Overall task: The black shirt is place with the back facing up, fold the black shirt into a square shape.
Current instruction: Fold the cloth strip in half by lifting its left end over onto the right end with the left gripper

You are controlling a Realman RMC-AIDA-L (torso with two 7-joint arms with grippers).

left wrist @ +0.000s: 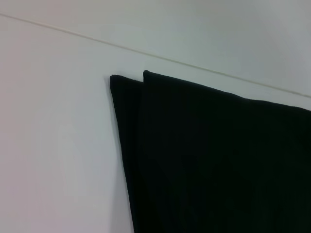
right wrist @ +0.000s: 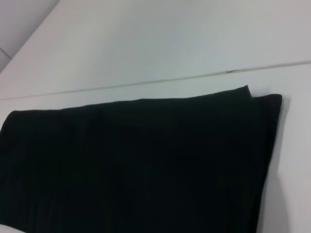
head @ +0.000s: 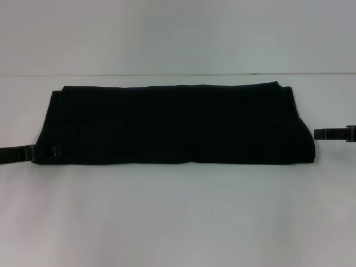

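The black shirt point(head: 178, 125) lies flat on the white table, folded into one long band running left to right. Its layered corners show in the left wrist view point(left wrist: 204, 160) and the right wrist view point(right wrist: 136, 165). My left gripper point(head: 34, 152) reaches in low from the left and meets the shirt's near left corner. On the other side, my right gripper point(head: 318, 134) sits just off the shirt's right edge, about level with its middle. No lettering is visible on the cloth.
The white table point(head: 178, 222) has bare surface in front of the shirt and on both sides. A thin seam line point(head: 178, 74) runs across the table just behind the shirt.
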